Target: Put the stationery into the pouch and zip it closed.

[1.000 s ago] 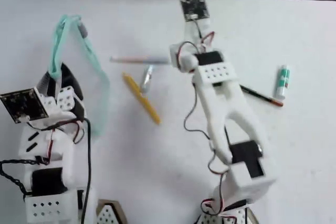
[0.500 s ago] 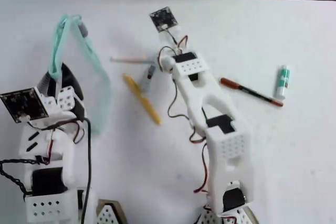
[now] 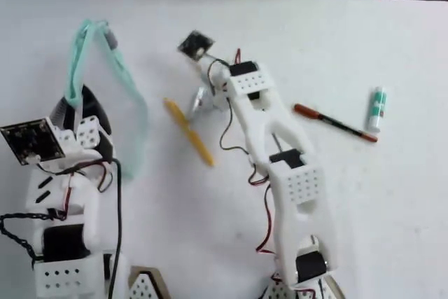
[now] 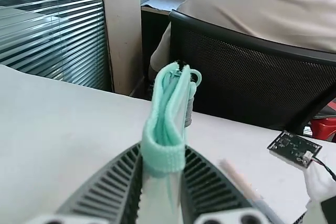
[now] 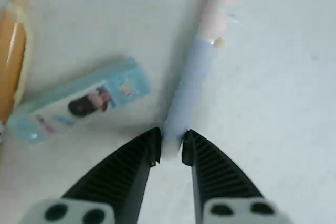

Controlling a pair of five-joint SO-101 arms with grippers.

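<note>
**A:** Starting with the pouch (image 3: 105, 78), where does it sit for you?

**B:** At your 10 o'clock on the table (image 3: 392, 40), stood up on edge. The left gripper (image 4: 164, 156) has its fingers pressed onto the teal rim and holds it upright. In the left wrist view the two lips lie almost together, so the mouth looks narrow.

**A:** And the stationery?

**B:** All of it is outside the pouch. The right gripper (image 5: 170, 142) is down at the table's centre, its fingers pinching the very end of the pale pen (image 5: 191, 77). The blue block (image 5: 79, 106) lies just beside that pen, with the pencil (image 3: 189, 133) beyond it, toward 7 o'clock. The red pen (image 3: 334, 124) and glue stick (image 3: 376, 108) are close together, out at 3 o'clock.

**A:** What should you watch for?

**B:** The grip, mainly. You hold the pen by its tip alone, so I'd expect it to droop or swivel as you lift, or slip free. Dragging it instead may knock the block into the pencil.

**A:** And at the pouch?

**B:** A sagging pen would likely catch the rim instead of entering. Push against that mesh and you could fold the pouch over or tug it out of the left fingers.
</note>
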